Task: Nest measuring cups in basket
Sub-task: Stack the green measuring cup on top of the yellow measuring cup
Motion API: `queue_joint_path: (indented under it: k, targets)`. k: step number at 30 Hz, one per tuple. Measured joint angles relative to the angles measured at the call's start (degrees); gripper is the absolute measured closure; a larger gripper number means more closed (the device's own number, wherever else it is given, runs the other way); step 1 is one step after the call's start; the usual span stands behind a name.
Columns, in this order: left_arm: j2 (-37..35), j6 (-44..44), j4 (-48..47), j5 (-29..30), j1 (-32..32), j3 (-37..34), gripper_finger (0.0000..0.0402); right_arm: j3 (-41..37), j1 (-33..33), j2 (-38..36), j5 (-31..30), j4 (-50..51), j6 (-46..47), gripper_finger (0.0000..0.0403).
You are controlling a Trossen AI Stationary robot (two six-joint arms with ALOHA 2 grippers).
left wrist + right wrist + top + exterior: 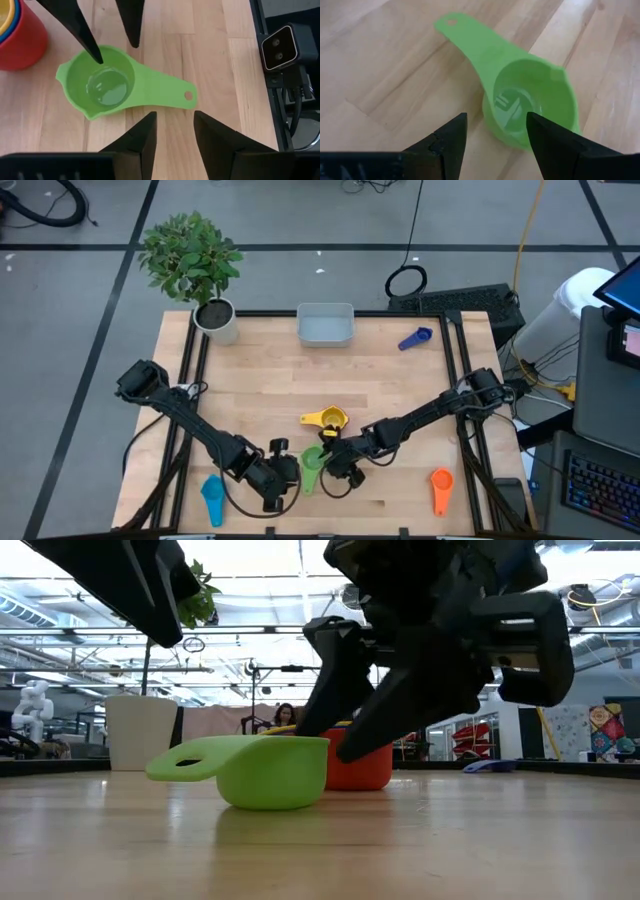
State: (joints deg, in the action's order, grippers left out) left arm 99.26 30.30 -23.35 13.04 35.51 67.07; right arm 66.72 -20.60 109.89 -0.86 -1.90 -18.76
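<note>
**Two grippers meet at the green cup**

While both arms lean in over the front middle of the table (400, 380), lots of other things sit around them. A leafy plant in a white pot (218, 318) stands at the back left corner. The pale grey-blue basket (325, 325) sits at the back edge, near the middle, and nothing shows inside it. A dark blue cup (415, 338) lies to the right of the basket, near the back edge. A light blue cup (213, 496) lies near the front left corner, and an orange cup (441, 486) lies near the front right corner.

Just behind the grippers stands a red cup (20, 42) with smaller cups stacked inside it; a yellow one (326, 418) is on top. From low down, this stack (362, 765) sits right behind the green cup (262, 770).

The green cup (313, 467) stands upright near the front edge, with its handle pointing to the front. The left gripper (280, 480) is just left of it, at the handle end. Its fingers (137, 145) are a little apart, and the handle tip lies just ahead of the gap, not clamped. The right gripper (335, 463) reaches in from the other side. Its fingers (450, 137) are spread apart, one on each side of the cup's rim (530, 97). One finger tip dips into the bowl. I cannot tell if it touches.
</note>
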Motion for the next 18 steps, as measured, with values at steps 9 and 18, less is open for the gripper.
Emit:
queue_joint_path:
  k: [9,18]
  targets:
    - [0.0,-0.2,0.0,0.0,0.0,0.0,0.0270,0.0,0.0,0.0,-0.3,1.4,-0.3,0.0243]
    - [0.0,-0.1,0.0,0.0,0.0,0.0,0.0270,0.0,-0.1,0.0,0.0,3.5,-0.1,0.0294]
